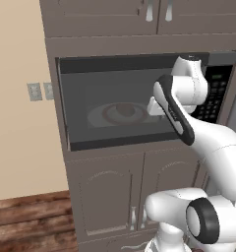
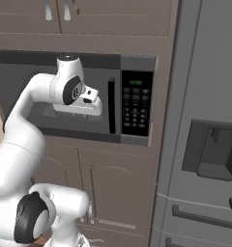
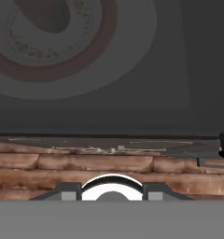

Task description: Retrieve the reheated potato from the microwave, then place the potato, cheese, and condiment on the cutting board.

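While the microwave (image 1: 134,106) door is seen shut, the first step, retrieving the potato (image 1: 125,109), is judged to be barely begun. The gripper (image 2: 91,96) is held close to the dark glass, just left of the vertical handle (image 2: 111,106); how far the jaws are parted cannot be told, and nothing is seen to be gripped. A dim roundish lump is made out through the smoky glass, resting on a white red-ringed plate (image 3: 132,56). Next, the slim dark handle would need to be caught and the door swung outward. Smooth brown cabinet panels (image 1: 107,197) are seen below.
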